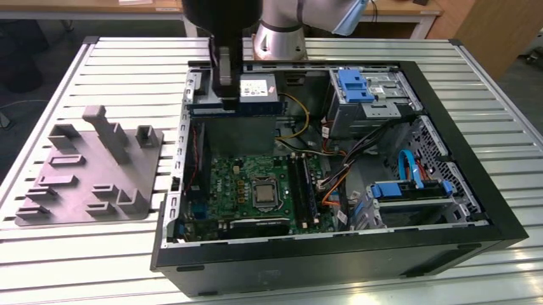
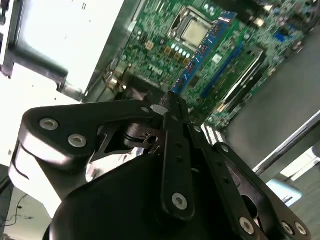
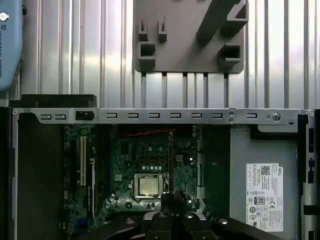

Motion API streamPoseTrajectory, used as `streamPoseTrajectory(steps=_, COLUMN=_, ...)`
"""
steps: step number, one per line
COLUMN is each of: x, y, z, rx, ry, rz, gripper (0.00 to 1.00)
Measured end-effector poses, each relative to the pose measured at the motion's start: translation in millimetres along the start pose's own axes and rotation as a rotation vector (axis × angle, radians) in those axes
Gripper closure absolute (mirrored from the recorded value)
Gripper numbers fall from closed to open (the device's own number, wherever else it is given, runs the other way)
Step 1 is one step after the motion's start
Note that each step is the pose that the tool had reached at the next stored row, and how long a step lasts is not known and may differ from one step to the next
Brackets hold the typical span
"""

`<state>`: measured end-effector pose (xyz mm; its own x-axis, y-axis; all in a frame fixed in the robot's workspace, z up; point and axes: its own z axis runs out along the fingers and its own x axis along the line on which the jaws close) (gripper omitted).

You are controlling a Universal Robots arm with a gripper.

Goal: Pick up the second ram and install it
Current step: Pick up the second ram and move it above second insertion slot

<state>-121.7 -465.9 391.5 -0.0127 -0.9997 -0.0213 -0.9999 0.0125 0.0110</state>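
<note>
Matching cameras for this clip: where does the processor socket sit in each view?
Exterior view: processor socket mid-board inside the open case.
Second wrist view: socket beyond the second ram, which is gripped in the claw.
First wrist view: socket just beyond the claw.
Shared landmark: the green motherboard around the socket.

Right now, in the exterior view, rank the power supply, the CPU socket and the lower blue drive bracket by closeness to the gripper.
1. The power supply: gray box at the case's far end, just below the gripper, which is shut on the second ram.
2. The CPU socket: mid-motherboard, nearer the camera.
3. The lower blue drive bracket: far toward the exterior view's right.
</note>
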Motion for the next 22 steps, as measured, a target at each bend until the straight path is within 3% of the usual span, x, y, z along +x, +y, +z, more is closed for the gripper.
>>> streamPoseTrajectory(steps=16, x=-0.8, y=-62.7, z=-0.6, rx=-0.0001, ry=0.0001, rz=0.000, gripper=0.89)
streamPoseTrajectory(steps=22, x=-0.8, y=-64.7, z=-0.3, rx=0.0000, ry=-0.0001, rz=0.000, gripper=0.89)
